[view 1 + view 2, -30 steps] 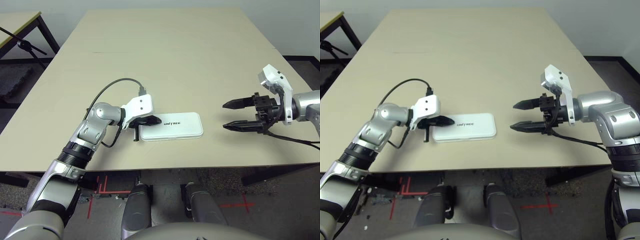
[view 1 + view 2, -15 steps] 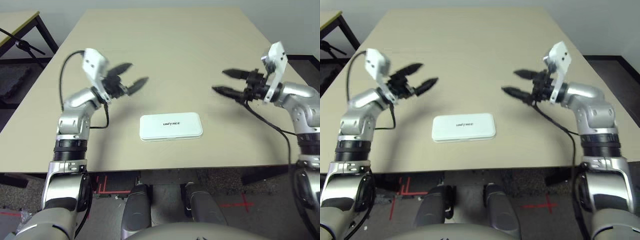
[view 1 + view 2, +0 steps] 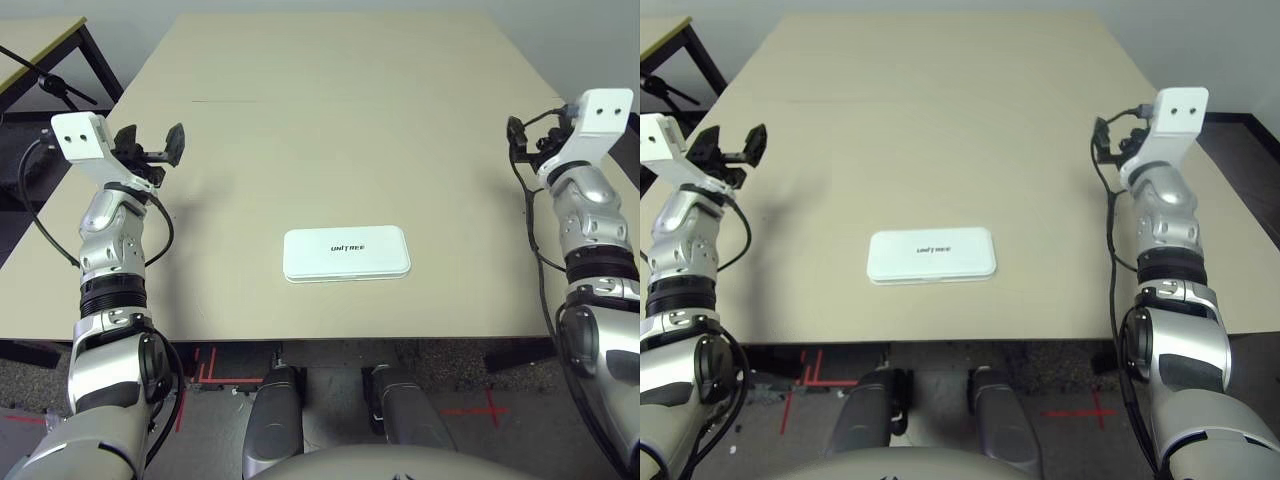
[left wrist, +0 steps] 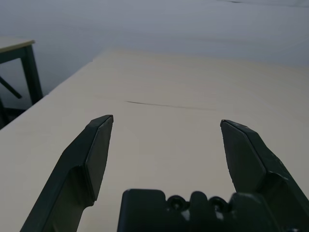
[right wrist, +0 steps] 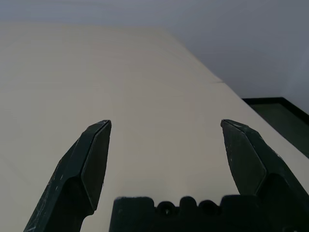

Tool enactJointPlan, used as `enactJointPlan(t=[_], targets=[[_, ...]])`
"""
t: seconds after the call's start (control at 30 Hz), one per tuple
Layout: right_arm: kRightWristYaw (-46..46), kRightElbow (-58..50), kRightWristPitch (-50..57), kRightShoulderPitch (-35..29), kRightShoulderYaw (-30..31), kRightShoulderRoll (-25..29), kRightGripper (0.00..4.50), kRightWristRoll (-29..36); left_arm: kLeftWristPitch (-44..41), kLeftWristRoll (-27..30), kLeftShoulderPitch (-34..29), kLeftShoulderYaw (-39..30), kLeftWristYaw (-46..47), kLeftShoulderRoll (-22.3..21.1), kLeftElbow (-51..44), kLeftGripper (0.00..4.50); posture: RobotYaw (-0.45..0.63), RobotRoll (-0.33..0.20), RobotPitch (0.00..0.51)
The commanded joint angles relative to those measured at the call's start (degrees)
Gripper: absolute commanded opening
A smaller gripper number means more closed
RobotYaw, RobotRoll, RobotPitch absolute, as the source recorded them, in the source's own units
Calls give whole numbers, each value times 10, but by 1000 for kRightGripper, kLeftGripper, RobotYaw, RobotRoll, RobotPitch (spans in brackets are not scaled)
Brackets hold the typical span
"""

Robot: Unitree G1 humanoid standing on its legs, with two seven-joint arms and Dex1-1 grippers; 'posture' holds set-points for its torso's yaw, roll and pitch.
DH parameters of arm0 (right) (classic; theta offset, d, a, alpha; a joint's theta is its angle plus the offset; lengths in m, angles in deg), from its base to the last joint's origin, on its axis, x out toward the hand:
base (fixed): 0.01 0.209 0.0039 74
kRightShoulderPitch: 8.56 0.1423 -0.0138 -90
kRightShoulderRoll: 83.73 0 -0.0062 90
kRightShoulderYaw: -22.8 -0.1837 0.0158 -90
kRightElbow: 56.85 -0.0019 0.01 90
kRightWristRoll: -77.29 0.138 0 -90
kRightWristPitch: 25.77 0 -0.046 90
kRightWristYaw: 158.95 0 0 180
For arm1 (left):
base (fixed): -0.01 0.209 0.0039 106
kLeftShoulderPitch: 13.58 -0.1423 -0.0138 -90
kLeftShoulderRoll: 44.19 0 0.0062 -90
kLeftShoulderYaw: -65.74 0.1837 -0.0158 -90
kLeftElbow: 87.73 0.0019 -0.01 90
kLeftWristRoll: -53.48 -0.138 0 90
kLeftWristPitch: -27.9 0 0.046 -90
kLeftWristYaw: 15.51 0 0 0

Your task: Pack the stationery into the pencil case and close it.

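The case [image 3: 346, 253] lies shut on the desk [image 3: 340, 110], near the front edge at the middle, long axis running left to right. Left claw [image 3: 150, 145] and right claw [image 3: 520, 140] hang spread and empty, well apart from it at either side, about equally distant. No stationery shows outside.

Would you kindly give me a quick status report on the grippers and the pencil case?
Left gripper open, empty, raised at table's left side. Right gripper open, empty. Pencil case closed, flat on table. Nothing in the way.
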Motion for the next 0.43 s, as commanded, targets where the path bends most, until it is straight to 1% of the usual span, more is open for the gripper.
enactJointPlan(t=[0.03,0.23,0.43], targets=[[13,24,-24,-6,-10,-4,4500,-2,23,-7,-5,-7,26,-2,20,4483,-16,0,123],[11,45,-41,-4,-3,-5,4500,-6,37,-17,-7,6,31,-7,26,4483,-12,0,127],[-1,53,-53,0,5,-11,4500,-11,40,-22,-15,12,31,-3,14,4483,2,0,120]])
